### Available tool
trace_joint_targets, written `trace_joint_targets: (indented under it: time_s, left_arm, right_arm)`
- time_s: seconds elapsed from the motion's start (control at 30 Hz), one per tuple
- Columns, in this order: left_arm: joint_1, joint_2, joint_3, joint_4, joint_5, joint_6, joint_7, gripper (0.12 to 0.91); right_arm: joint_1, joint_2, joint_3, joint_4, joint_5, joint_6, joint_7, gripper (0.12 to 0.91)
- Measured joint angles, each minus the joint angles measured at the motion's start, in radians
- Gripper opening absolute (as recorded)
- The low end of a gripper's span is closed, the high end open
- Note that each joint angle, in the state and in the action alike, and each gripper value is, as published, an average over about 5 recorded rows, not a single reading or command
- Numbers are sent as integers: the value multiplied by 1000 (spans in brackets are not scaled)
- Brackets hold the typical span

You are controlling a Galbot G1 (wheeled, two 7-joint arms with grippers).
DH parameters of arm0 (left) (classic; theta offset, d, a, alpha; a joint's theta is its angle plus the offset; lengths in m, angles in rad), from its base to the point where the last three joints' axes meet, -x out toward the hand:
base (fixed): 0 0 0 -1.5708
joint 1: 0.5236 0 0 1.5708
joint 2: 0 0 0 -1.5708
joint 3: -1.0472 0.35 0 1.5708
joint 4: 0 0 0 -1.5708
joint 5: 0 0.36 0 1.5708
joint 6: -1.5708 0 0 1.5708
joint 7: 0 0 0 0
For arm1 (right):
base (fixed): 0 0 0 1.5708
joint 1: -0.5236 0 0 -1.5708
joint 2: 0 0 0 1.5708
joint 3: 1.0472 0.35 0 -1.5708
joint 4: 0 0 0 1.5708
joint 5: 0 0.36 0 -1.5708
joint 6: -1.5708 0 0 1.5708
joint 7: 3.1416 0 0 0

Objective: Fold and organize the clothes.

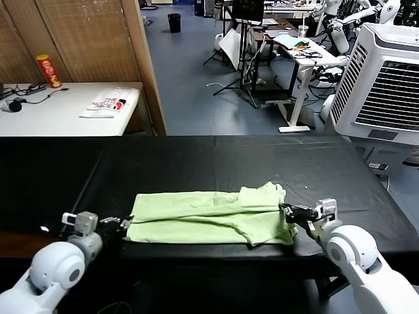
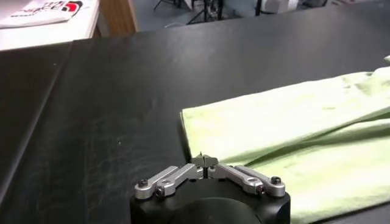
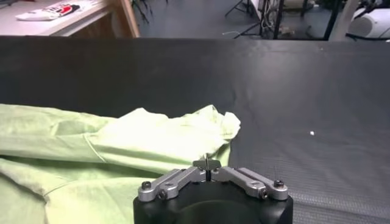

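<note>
black table (image 1: pixel 196 157), perhaps workshop behind

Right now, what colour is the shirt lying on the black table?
Pale light green, plain, no pattern visible: the shirt. It shows best in the head view.

A black surface (image 1: pixel 196 157) spans the foreground. Behind it on the left stands a white side table (image 1: pixel 59 111) beneath a bamboo blind (image 1: pixel 72 39) — a red can (image 1: pixel 48 70) sits on it. Blue-grey floor (image 1: pixel 190 85) stretches back to cluttered desks (image 1: pixel 301 49); a white slatted cooler (image 1: pixel 386 85) stands right.
</note>
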Motion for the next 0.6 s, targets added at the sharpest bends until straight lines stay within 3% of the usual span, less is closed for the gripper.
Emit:
trace_joint_targets:
  time_s: [0.13,0.27,0.37,0.6]
  left_arm:
    - [5,11,-21,-34,-35,1,-13,576]
    - [-19,4,-42,-43,-60,1,-13,752]
    - [-62,-14,-41,-19,-62,0,-11,792]
    - [-185,-87,-4,96,-83,-25,-13,798]
  right_arm:
    - [-4,-2,28,24,3,0,10,699]
    - [29,26,41,11,-12,0,37,790]
    - [76,59,28,-26,-45,0,41,797]
    - [195,133,-32,-159,-102,0,29,798]
